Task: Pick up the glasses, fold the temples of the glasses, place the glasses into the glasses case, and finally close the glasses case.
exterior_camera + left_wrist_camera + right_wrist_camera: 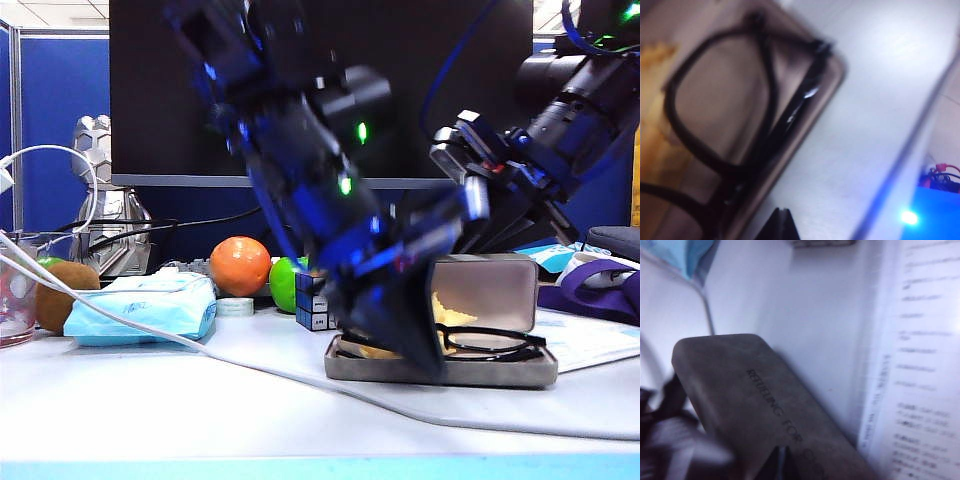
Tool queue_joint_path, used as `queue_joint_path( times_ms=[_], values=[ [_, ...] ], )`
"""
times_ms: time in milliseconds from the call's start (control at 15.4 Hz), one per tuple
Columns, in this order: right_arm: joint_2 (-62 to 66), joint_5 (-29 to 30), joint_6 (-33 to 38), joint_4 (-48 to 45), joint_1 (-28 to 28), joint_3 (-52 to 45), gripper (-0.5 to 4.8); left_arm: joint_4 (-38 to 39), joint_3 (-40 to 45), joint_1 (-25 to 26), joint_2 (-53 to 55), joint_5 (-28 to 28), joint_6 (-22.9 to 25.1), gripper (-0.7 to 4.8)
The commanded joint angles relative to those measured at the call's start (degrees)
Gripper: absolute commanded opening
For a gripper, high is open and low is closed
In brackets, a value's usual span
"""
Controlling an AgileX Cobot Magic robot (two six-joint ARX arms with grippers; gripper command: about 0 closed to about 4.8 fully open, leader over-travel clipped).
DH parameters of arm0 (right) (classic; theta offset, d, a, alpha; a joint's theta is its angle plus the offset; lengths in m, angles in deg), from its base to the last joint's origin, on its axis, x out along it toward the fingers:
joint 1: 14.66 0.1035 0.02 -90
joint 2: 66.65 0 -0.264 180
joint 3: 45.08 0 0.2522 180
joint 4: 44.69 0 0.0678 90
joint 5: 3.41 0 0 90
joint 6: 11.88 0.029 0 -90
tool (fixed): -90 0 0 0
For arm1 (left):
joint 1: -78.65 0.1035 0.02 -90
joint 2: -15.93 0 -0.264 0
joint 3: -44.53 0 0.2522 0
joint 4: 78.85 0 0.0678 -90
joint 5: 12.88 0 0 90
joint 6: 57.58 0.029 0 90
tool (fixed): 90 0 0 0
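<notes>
From the front, both shut pincers; white table (150,400), monitor (150,90).

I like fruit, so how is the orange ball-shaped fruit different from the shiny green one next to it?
The round orange fruit is orange with a matte look; the shiny green fruit is bright green and glossy. The orange one shows whole, while the green one is partly hidden behind the blue-lit left arm. Both sit on the white table, and neither gripper touches them.

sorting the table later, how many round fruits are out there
3 visible: a kiwi at far left by the blue tissue pack, an orange behind the pack, a green apple right of the orange, partly behind the left arm. More may be hidden.
</notes>
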Motion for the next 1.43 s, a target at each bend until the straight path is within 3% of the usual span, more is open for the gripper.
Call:
queue_joint_path(
  times_ms=[65, 1432],
  values=[
    [-0.26, 1.01, -0.48, 0.98, 0.85, 0.11, -0.05, -0.9, -0.04, -0.2, 1.22, -1.64, -0.85, -0.05],
    [-0.26, 1.66, -1.84, 7.06, 1.22, 0.09, -0.05, -11.74, -0.07, -0.2, -0.46, -6.14, -4.13, -0.05]
  ],
)
